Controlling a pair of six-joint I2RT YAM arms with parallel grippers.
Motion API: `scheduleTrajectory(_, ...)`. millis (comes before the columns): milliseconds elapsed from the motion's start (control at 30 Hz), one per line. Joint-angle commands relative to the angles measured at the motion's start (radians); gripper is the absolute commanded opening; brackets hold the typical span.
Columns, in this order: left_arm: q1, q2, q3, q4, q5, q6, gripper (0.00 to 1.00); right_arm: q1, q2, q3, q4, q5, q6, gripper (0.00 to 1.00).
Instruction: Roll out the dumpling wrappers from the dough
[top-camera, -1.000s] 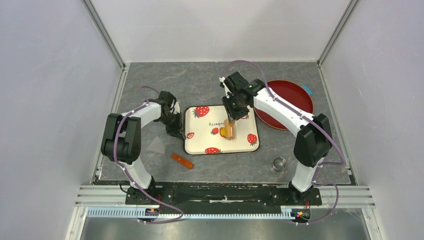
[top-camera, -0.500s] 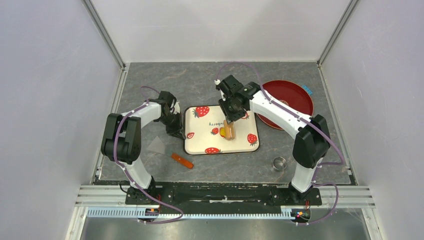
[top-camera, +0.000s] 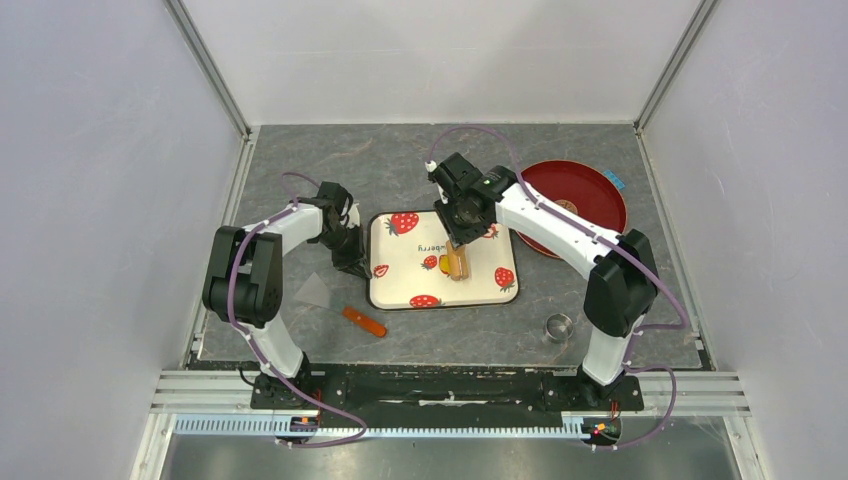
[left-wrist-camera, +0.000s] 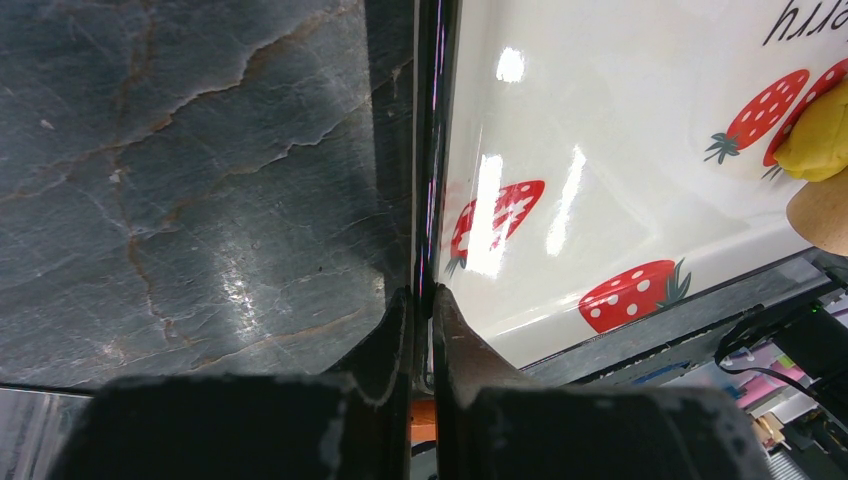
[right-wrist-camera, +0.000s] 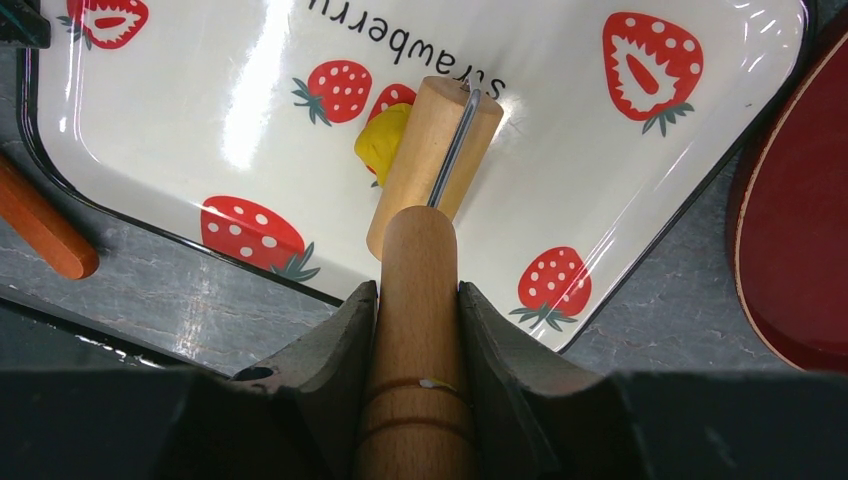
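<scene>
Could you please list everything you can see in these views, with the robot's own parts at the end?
table: one, grey stone pattern.
tray: one, white with red strawberries, mid-table.
dough: one lump, bright yellow, on the tray beside the roller's drum.
roller: one, tan wood, drum on the tray.
red plate: one, dark red, right of the tray.
ring cutter: one, metal, on the table near-right of the tray.
scraper: one, orange handle, pale blade, near-left of the tray.
left arm, right arm: white and black, near edge.
left fingers: black, shut on the tray's left rim.
right fingers: black, shut on the roller's handle.
</scene>
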Motion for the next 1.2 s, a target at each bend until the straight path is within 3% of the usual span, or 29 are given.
scheduleTrajectory(0,-0.017,0.036,-0.001,0.015,0.008,0.021,0.02,0.049,0.094,-0.075,0.068,-0.163,0.063,0.0)
scheduleTrajectory(1167,-0.019,0.042,-0.001,0.015,0.017,0.022,0.02,0.097,0.123,-0.194,0.184,-0.214,0.106,0.0)
